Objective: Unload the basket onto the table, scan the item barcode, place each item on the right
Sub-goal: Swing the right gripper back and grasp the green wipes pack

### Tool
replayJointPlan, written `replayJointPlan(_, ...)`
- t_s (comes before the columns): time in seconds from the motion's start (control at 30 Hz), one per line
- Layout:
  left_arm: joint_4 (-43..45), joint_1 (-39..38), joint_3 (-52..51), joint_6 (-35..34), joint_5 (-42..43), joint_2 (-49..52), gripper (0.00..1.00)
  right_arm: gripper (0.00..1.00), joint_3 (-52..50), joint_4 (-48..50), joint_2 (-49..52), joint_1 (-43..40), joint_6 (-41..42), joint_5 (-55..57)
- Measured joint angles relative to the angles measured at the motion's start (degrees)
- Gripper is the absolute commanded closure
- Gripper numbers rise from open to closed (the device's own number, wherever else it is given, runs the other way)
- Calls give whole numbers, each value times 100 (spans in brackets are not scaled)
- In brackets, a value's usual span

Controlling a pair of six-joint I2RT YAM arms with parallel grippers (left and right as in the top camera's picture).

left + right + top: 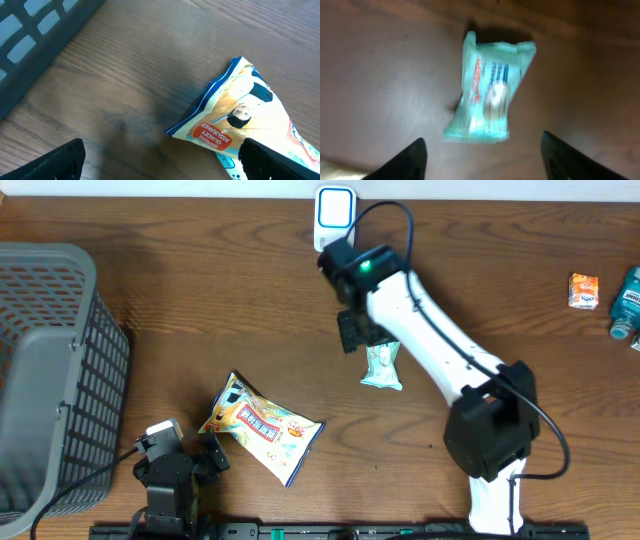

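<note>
A wooden table (200, 300) seen from above, with two robot arms. One white device (334, 210) with a blue rim stands at the far edge, and everything else is placed from it.

- Far to its left: one grey slatted basket (60, 360).
- Left of it, at the near edge: the left gripper (162, 150). Its jaws are spread wide and hold nothing.
- Just beside that gripper, left of the device: one yellow snack bag (262, 427), lying flat. It has a blue-trimmed corner and a small printed face.
- Just in front of the device: the right gripper (362, 338).
- Directly below that gripper: one teal packet (382, 367), lying on the table (its print is blurred in the wrist view). The jaws stand apart on either side of the packet and touch nothing.
- Far to the device's right: one small orange carton (583, 290).
- At the table's right edge: one teal bottle (628, 305), partly cut off.
</note>
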Motion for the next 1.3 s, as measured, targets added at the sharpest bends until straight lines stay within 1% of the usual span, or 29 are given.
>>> replayJointPlan(0.2,-2,0,0,0,0,2,2,50,-1117,1185,170,243,68,798)
replayJointPlan(0.27,-2,0,0,0,0,2,2,52,-1379,1486,205,289,85,1047)
replayJointPlan(0.37,0,0,0,0,0,2,2,51,-1663,1663,219,323,186,1473)
replayJointPlan(0.47,-2,0,0,0,0,2,2,45,-1812,1775,221,330,275,1744)
replayJointPlan(0.53,-2,0,0,-2,0,2,2,43,-1858,1808,247,330,328,1853)
replayJointPlan(0.6,-2,0,0,-2,0,2,2,42,-1860,1812,350,332,350,1930)
replayJointPlan(0.67,-2,0,0,0,0,0,2,45,-1834,1740,551,352,358,2212)
replayJointPlan(0.77,-2,0,0,-2,0,0,2,74,-1720,1567,785,382,415,2568)
replayJointPlan(0.8,-2,0,0,-2,0,2,2,91,-1685,1495,892,389,417,2682)
replayJointPlan(0.83,-2,0,0,-2,0,2,2,99,-1663,1425,1001,396,413,2826)
replayJointPlan(0.93,-2,0,0,-2,0,2,2,99,-1668,1344,1204,422,413,3112)
replayJointPlan(1.03,-2,0,0,0,0,2,2,99,-1644,1342,1209,435,181,3032)
replayJointPlan(1.13,-2,0,0,0,0,2,2,99,-1502,1246,1165,332,-144,2669)
replayJointPlan(1.23,-2,0,0,0,0,2,2,99,-1298,1187,942,214,-732,1749)
replayJointPlan(1.3,-2,0,0,-2,0,2,2,99,-1193,1239,616,216,-1320,424)
